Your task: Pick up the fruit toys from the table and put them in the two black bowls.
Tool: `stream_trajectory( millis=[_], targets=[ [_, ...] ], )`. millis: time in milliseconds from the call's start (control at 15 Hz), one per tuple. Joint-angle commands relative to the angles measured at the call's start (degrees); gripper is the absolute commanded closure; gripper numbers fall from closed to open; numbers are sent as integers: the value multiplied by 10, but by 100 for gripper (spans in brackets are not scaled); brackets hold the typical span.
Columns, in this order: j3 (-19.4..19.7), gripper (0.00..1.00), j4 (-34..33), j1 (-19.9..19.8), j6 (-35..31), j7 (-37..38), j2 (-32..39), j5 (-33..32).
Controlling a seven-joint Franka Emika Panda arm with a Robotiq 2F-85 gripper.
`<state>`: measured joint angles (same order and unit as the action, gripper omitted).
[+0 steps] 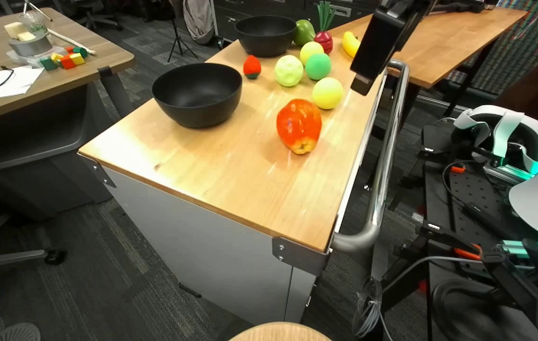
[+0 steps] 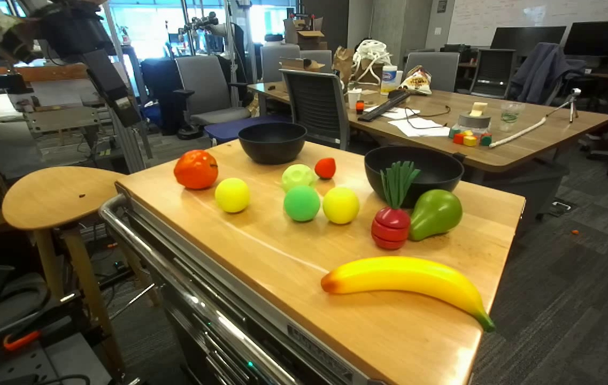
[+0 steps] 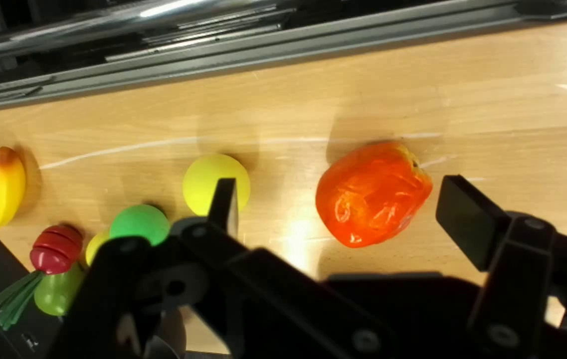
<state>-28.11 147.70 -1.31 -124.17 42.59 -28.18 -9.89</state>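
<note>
The step in hand seems to be taking the glossy red-orange plastic apple (image 3: 370,197), lying on the rectangular light-wood table (image 1: 224,173) near a round matte black bowl (image 1: 198,94); shifting away from the smooth yellow ball-shaped fruit (image 3: 207,173) should centre the apple and spare that neighbour a knock. The black 2-fingered gripper (image 3: 340,199) hangs above, fingers pointing down, jaws wide apart, holding nothing

In an exterior view, apple (image 2: 195,170) sits left on the table (image 2: 261,246), bowl (image 2: 271,154) above centre, another bowl (image 2: 433,170) behind radish (image 2: 391,228) and pear (image 2: 439,213), banana (image 2: 408,275) in front, lower right!
</note>
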Motion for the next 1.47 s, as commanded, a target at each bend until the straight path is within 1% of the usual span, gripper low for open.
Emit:
stream_trajectory(
  millis=[0, 67, 200, 267, 333, 400, 600, 733, 867, 1000, 1200, 1267, 1400],
  targets=[
    [11, 0, 33, 1, -145, 82, 20, -53],
    [18, 0, 42, -7, -189, 98, 27, -64],
    [45, 0, 60, -24, -279, 112, 49, -71],
    [35, 0, 47, 0, -207, 97, 35, -60],
    [43, 0, 51, -3, -220, 96, 43, -61],
    [46, 0, 51, -2, -219, 96, 48, -61],
    [43, 0, 50, 3, -217, 97, 51, -64],
    [27, 0, 53, -18, -235, 119, 58, -104],
    [20, 0, 48, -36, -246, 143, 77, -151],
    [19, 0, 41, -46, -246, 168, 100, -194],
    [27, 0, 30, -54, -249, 204, 139, -260],
    [14, 0, 26, -72, -250, 210, 151, -270],
    [14, 0, 18, -79, -252, 227, 174, -298]
  ],
)
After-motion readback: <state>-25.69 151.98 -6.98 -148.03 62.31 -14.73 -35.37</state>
